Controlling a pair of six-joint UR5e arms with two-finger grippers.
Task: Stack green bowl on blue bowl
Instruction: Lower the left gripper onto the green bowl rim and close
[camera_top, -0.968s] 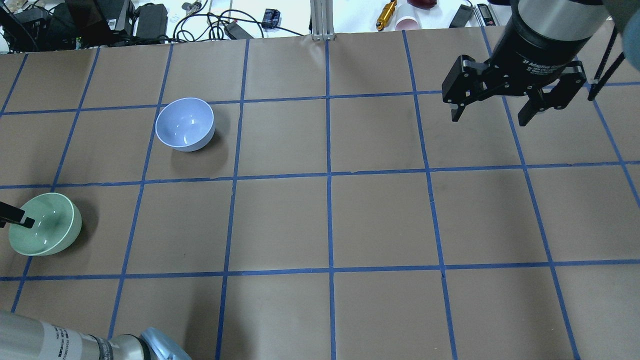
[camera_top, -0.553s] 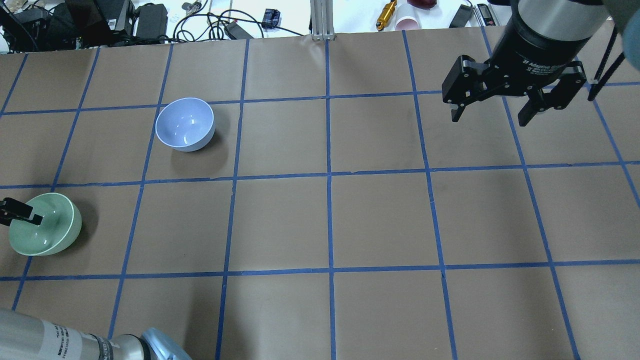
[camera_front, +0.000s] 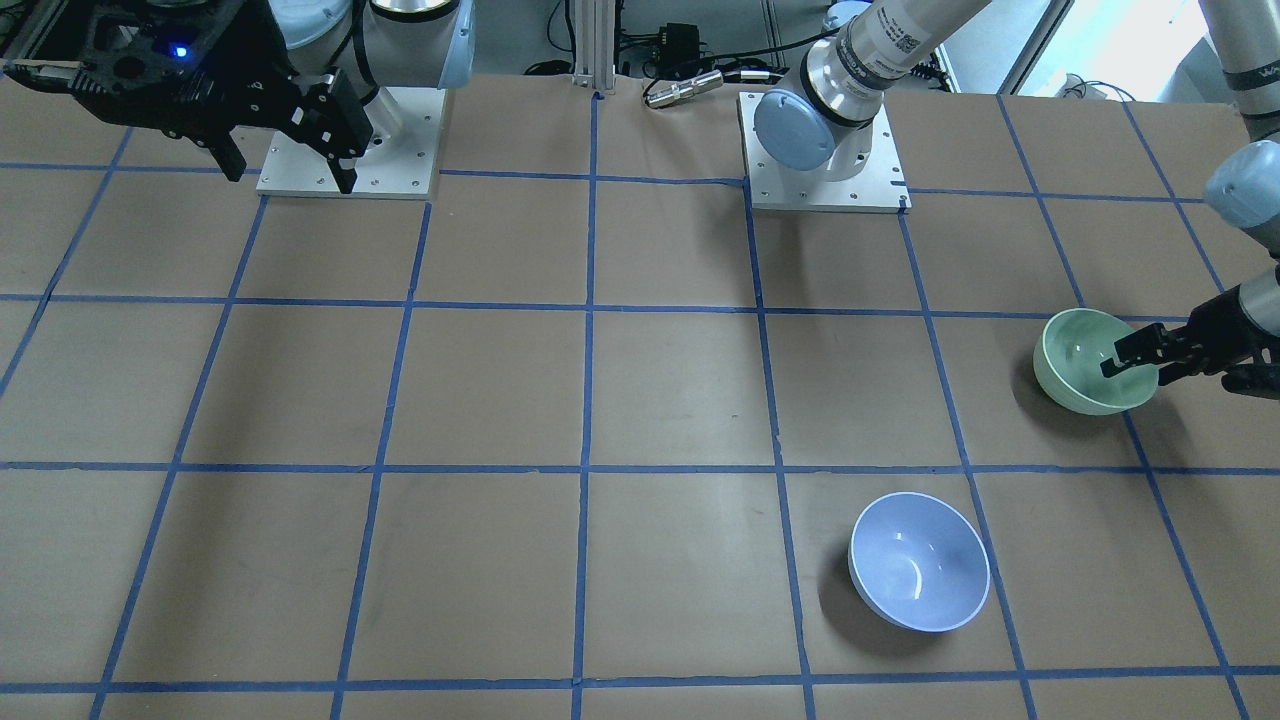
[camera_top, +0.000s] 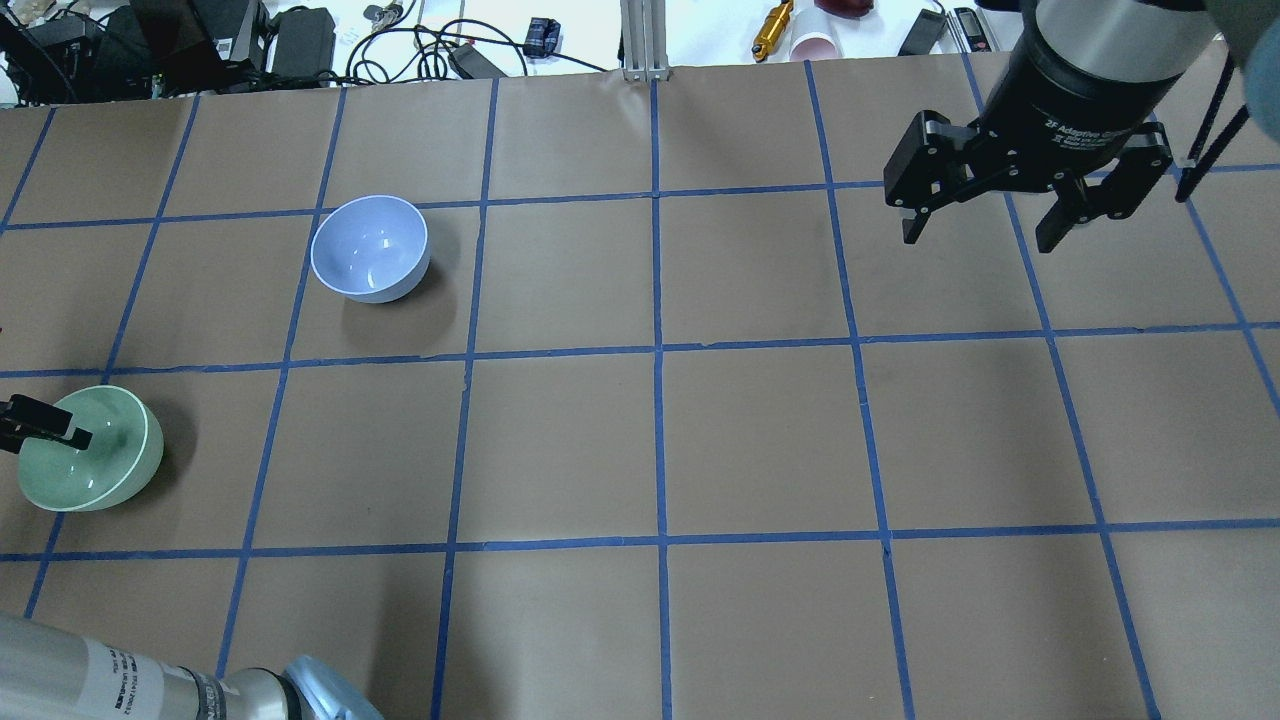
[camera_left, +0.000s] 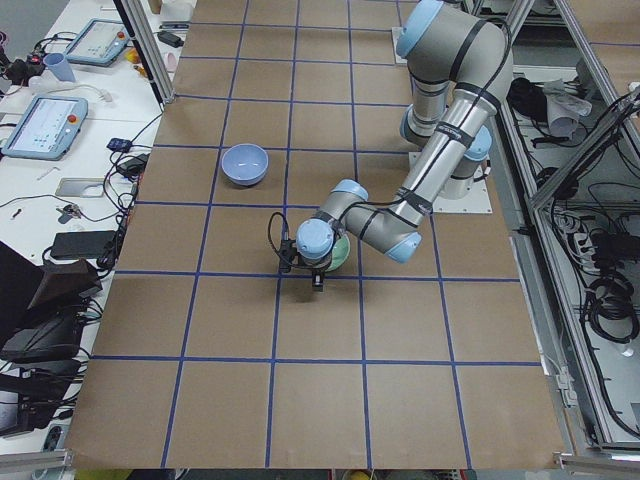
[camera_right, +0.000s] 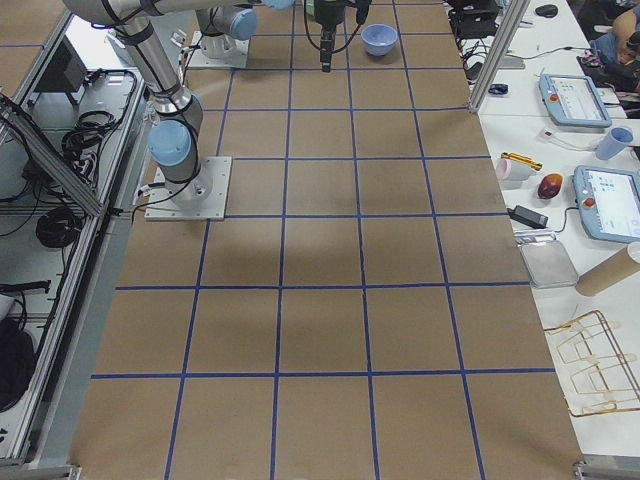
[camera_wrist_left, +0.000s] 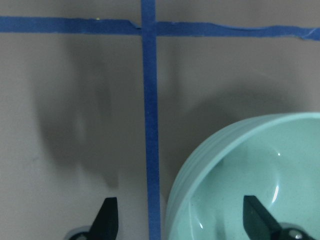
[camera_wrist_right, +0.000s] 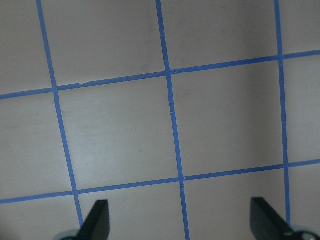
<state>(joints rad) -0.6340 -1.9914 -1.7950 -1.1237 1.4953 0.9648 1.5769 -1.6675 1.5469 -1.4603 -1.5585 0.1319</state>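
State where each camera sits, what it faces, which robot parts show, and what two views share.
Front-facing: across table, facing robot; left arm, right gripper.
Overhead: behind robot, looking down; right gripper.
Exterior left: table's end; left arm near.
Exterior right: opposite end; right arm near.
Left wrist: downward; left gripper straddling green bowl's rim.
Right wrist: downward; fingertips over table.
Shared: front-facing and overhead show blue bowl.

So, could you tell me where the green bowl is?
Overhead view, far left: the green bowl sits nearer the robot than the blue bowl, its rim straddled by the open left gripper.
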